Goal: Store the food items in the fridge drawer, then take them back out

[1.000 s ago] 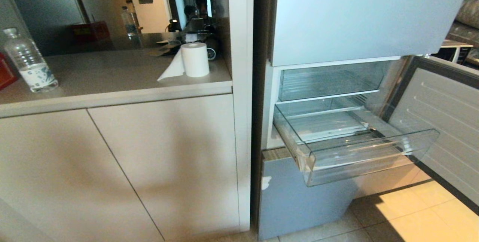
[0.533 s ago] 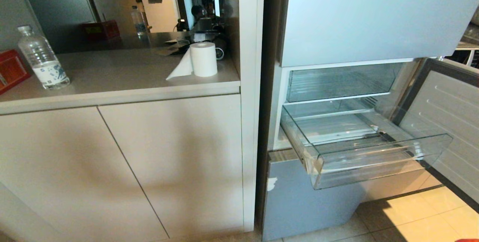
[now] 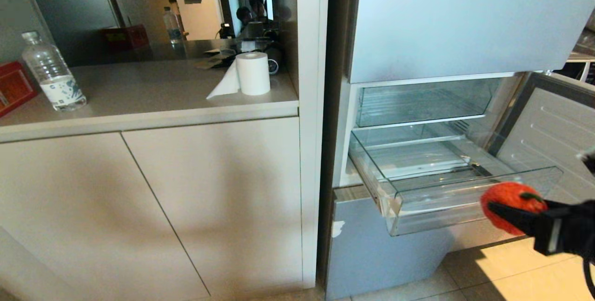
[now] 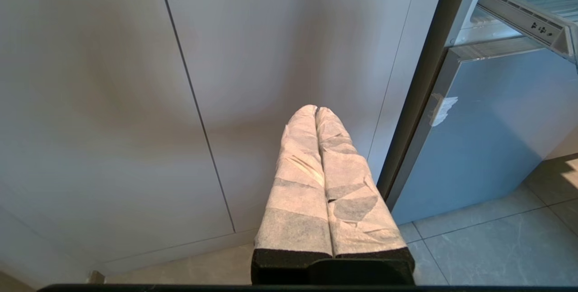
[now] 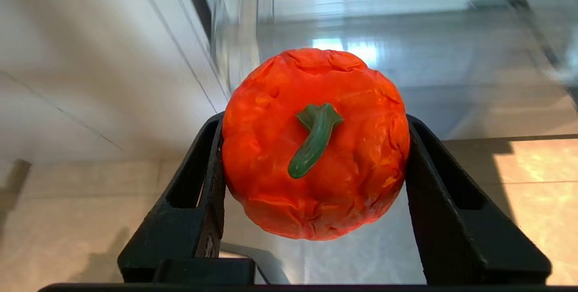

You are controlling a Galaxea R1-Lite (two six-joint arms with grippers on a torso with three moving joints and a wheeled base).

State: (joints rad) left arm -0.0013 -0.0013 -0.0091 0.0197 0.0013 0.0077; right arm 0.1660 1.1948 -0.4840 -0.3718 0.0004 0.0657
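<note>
overall, a pale cabinet (image 3: pixel 153 208) with a grey countertop (image 3: pixel 139 91) fills the robot's left half of the head view, and a fridge stands to its right with a silver-blue upper door panel (image 3: pixel 455 17) and another silver-blue panel (image 3: pixel 367 254) low down. beside it, the open fridge door (image 3: pixel 553 138) shows its ribbed white inner face at the right edge. below the upper panel, a clear shelf bin (image 3: pixel 418 103) sits inside the compartment, and under it the fridge drawer (image 3: pixel 460 208), transparent with a tall curved front lip, is pulled out over the tiled floor (image 3: pixel 511 273); nothing lies in it.

on the countertop stand a paper towel roll (image 3: pixel 253 73) with a loose sheet hanging to its left, a water bottle (image 3: pixel 52 75) near the left end, and a red box (image 3: pixel 14 87) at the edge of view.

the right gripper (image 5: pixel 316 147) comes in from the lower right of the head view, its black fingers (image 5: pixel 198 192) clamped on either side of the orange fruit (image 3: pixel 511 205), whose dark green stem faces the wrist camera. the fruit is held in the air just in front of the drawer's front lip, near its right end, outside the bin.

the left gripper (image 4: pixel 315 110) hangs low in front of the cabinet doors, its cloth-wrapped fingers pressed together and holding nothing.
</note>
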